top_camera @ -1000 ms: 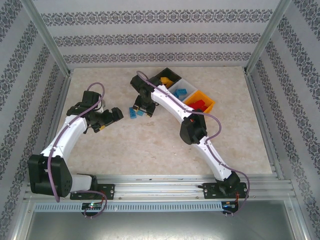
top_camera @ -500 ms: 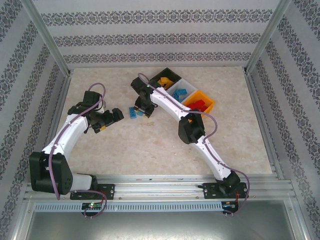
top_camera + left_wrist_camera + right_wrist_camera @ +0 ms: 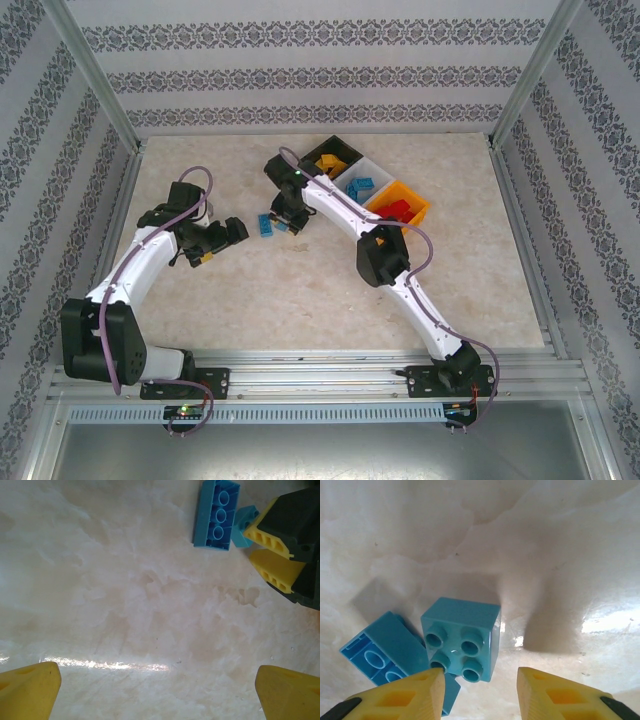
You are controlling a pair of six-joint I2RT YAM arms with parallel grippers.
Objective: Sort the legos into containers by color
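Lab-type robot test cell, not a home. I work inside a boxed enclosure: aluminium frame posts, patterned wallpaper panels on three sides, a marble-look table, and a metal mounting rail at the near edge.

Patterned walls, glossy marbled tabletop

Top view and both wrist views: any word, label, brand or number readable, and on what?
None readable.
Square blue brick: studs show no lettering I can make out.
Long blue brick: hollow underside, no marks.
Black bin, white bin, orange bin: too small to tell.
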